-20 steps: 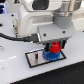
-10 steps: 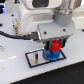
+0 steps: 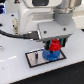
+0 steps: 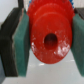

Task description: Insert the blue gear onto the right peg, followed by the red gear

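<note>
- I saw the tool [image 3: 54,46] clamped on the red gear [image 4: 49,36] — pads [image 4: 21,45] pressing both sides.
- Red gear sat directly above the blue gear [image 3: 50,55] on the grey plate [image 3: 35,58].

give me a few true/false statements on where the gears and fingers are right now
1. The red gear is held between the fingers. True.
2. The blue gear lies off the plate on the table. False: it sits on the plate, at the end toward the exterior view's right.
3. The red gear is directly above the blue gear. True.
4. The gripper is empty and wide open. False: it is shut on the red gear.
5. The red gear has no centre hole. False: the wrist view shows a dark hole in its middle.
</note>
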Robot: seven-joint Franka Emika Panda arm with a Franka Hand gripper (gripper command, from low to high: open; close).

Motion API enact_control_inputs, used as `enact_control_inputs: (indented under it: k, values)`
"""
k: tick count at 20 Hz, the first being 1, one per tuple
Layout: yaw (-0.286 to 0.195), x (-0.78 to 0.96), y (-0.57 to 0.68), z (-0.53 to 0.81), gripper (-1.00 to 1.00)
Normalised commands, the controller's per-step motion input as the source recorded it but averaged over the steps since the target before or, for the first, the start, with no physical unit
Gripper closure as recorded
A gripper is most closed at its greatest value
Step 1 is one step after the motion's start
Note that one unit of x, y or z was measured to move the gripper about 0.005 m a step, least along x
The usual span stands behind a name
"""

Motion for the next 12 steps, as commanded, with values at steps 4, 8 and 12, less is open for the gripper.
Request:
enact_control_inputs:
  k: [4,8,12]
  values:
    - [0.000,0.19,-0.10,-0.09,1.00]
    - [0.000,0.19,-0.12,-0.03,1.00]
    - [0.000,0.14,-0.02,0.15,1.00]
